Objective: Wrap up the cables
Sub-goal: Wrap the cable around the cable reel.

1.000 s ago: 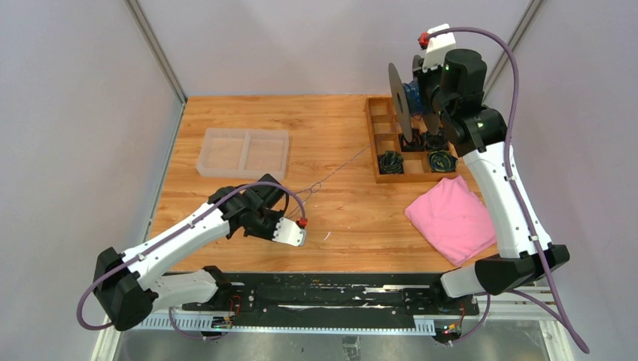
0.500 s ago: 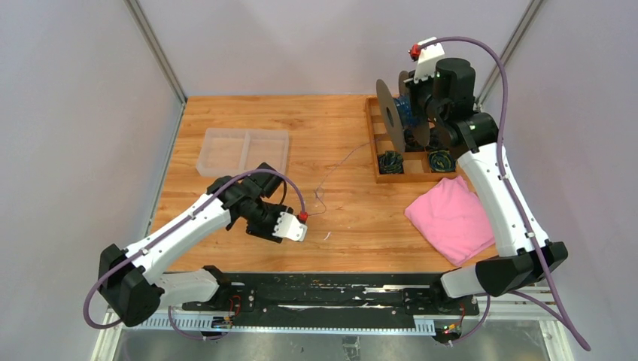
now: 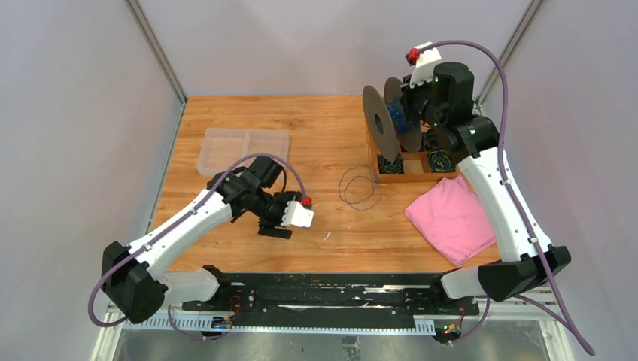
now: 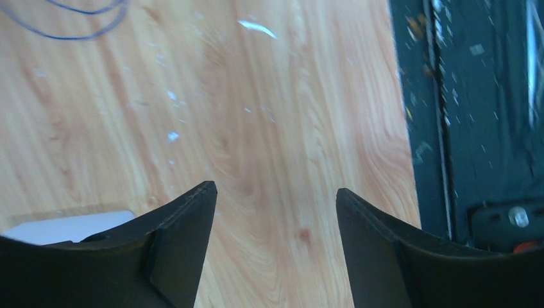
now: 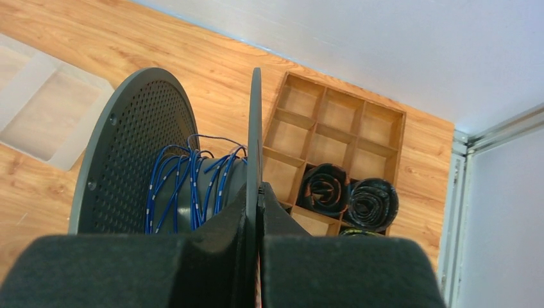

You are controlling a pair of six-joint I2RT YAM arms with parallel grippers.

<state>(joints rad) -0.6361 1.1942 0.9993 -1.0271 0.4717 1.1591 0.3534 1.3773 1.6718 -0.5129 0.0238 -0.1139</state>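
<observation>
Right claw (image 5: 258, 192) clenched on the thin edge of one flange of a dark grey reel (image 3: 380, 128), up above the far right corner of the bench (image 3: 316, 128). Other flange perforated, turned toward the left edge. Between the flanges, turns of thin blue-black cable (image 5: 186, 192) wound on the core. From the reel, one strand hanging down to the bench and curling there in a few loose round loops (image 3: 360, 186), right of the middle and just beside the wooden box (image 3: 410, 177).

Wooden box in the far right corner, split into square compartments. Tight black coiled bundles (image 5: 324, 188) in several compartments toward its near side, one to a compartment; other compartments partly hidden behind reel and arm.

Clear plastic tray (image 3: 243, 151) toward the far left corner, two compartments side by side.

Pink cloth (image 3: 451, 216) flat by the right edge, just on the near side of the box.

Left claw (image 4: 276, 192) released, fingers wide apart with bare wood between them, over the bench toward the near edge, left of the middle, well apart from the loops. Not touching the wood.
</observation>
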